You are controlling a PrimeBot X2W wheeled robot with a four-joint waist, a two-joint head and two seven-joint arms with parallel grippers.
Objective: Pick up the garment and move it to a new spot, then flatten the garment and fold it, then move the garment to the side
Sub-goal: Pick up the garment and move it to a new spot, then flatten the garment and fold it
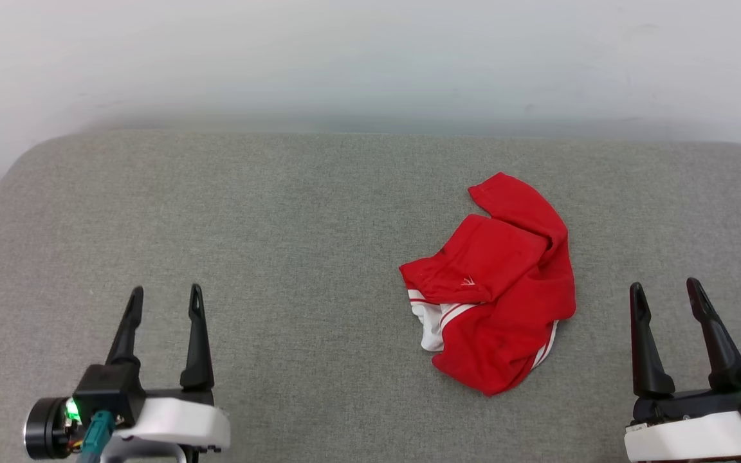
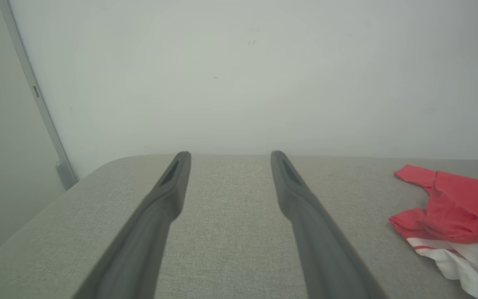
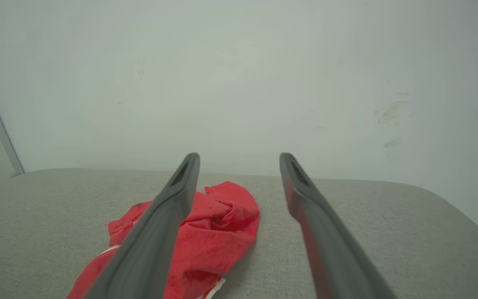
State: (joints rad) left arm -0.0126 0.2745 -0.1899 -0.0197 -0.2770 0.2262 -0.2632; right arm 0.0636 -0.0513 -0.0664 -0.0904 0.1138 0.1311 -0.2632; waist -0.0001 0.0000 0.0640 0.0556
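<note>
We face the garment [image 1: 493,289], claws empty
It lies bunched on the table [image 1: 280,212]; our right claw [image 1: 664,283] hangs near its right, our left claw [image 1: 166,289] well apart, both spread wide. Pinching the heap blindly could catch one loose layer and drag it tangled.

Garment [image 1: 496,283] lies on the surface [image 1: 280,225], right of centre. Left hand [image 1: 166,290] at the near left, well apart from the garment; right hand [image 1: 664,285] at the near right, near the garment's right side. Wall [image 1: 370,58] stands behind the surface's far edge.
</note>
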